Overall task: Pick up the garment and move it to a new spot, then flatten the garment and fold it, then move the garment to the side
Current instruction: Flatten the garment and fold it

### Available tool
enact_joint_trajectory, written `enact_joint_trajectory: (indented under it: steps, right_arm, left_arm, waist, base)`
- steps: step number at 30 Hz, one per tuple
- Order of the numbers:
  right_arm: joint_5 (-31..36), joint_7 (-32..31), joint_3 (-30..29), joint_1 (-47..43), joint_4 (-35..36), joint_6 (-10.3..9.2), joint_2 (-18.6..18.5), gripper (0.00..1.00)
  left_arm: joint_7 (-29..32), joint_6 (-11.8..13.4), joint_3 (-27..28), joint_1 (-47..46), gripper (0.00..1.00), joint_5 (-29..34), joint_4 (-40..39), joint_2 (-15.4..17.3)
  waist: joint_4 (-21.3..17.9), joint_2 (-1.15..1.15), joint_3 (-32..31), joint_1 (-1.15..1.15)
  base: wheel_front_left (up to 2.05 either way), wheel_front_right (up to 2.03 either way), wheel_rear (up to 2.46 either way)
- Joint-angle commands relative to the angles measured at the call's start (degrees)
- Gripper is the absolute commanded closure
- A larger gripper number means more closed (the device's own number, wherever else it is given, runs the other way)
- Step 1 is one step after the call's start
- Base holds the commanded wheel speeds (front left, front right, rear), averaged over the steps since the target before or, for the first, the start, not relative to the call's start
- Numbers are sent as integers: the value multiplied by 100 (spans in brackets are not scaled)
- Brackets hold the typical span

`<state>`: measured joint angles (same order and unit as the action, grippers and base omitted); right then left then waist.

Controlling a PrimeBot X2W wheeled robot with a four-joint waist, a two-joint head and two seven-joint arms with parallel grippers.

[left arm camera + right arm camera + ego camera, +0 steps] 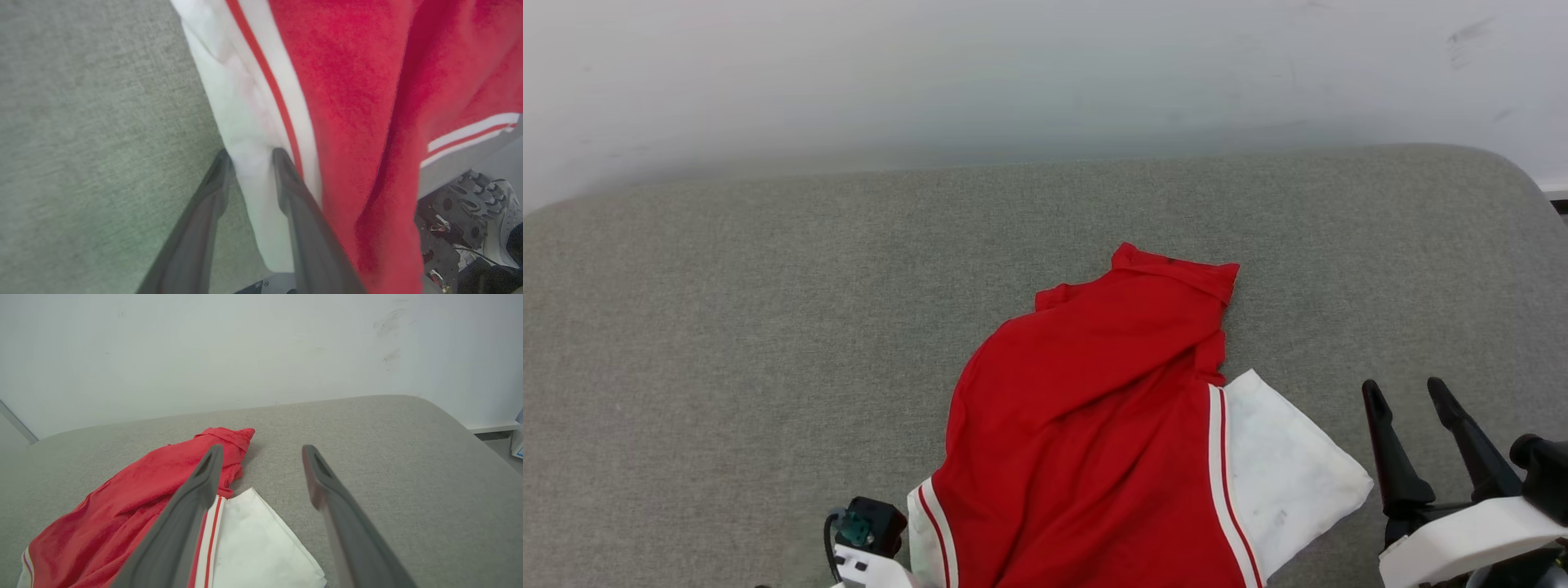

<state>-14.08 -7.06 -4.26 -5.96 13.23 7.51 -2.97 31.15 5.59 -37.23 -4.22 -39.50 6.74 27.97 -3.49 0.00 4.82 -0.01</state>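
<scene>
Two dark fingers point(302, 228) of the left pincer point(252, 154) stand narrowed either side of a fold of white sleeve point(241, 122), both tips touching the cloth; whether they truly grip it I cannot tell. That sleeve belongs to the garment point(1086, 408), a red jersey lying crumpled on the grey cloth-covered counter point(727, 327), its far end pointing toward the pale wall point(1013, 73). Red-and-white striped trim borders each sleeve. The other white sleeve point(1282, 474) lies spread flat on the robot's right. Near it, not touching, the right pincer point(1405, 388) hovers, jaws wide, nothing between them.
</scene>
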Motion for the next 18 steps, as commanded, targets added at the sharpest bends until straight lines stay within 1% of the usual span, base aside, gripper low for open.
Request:
enact_joint_trajectory:
  steps: [1,4,7,9,13,16,18]
  right_arm:
    - [-11,29,-30,50,10,-4,15,0]
    - [-53,46,-94,42,-16,-4,16,0]
    - [-65,64,-156,30,-70,-4,15,0]
    - [-98,73,-159,37,-106,-3,16,0]
    - [-156,85,-151,78,-172,-4,13,0]
    - [-184,84,-122,115,-230,-4,14,0]
    - [-204,96,-97,140,-265,-4,14,0]
  left_arm:
    - [-16,-46,-139,2,100,-11,118,-211]
    - [-227,72,20,-168,100,129,126,-91]
    - [-442,301,277,-357,100,329,-37,140]
    - [-545,476,448,-453,100,449,-234,286]
    - [-609,881,825,-646,100,732,-639,726]
    - [-546,1088,1053,-632,100,725,-809,915]
    - [-518,1169,1161,-543,100,596,-802,912]
  waist:
    - [11,0,19,1]
    - [64,0,34,1]
    - [145,0,8,1]
    - [195,0,-6,1]
    - [263,0,-17,1]
    - [262,0,-7,1]
    - [233,0,16,1]
  base:
    - [0,0,0]
    - [0,0,0]
    - [0,0,0]
    - [0,0,0]
    - [0,0,0]
    - [0,0,0]
    - [0,0,0]
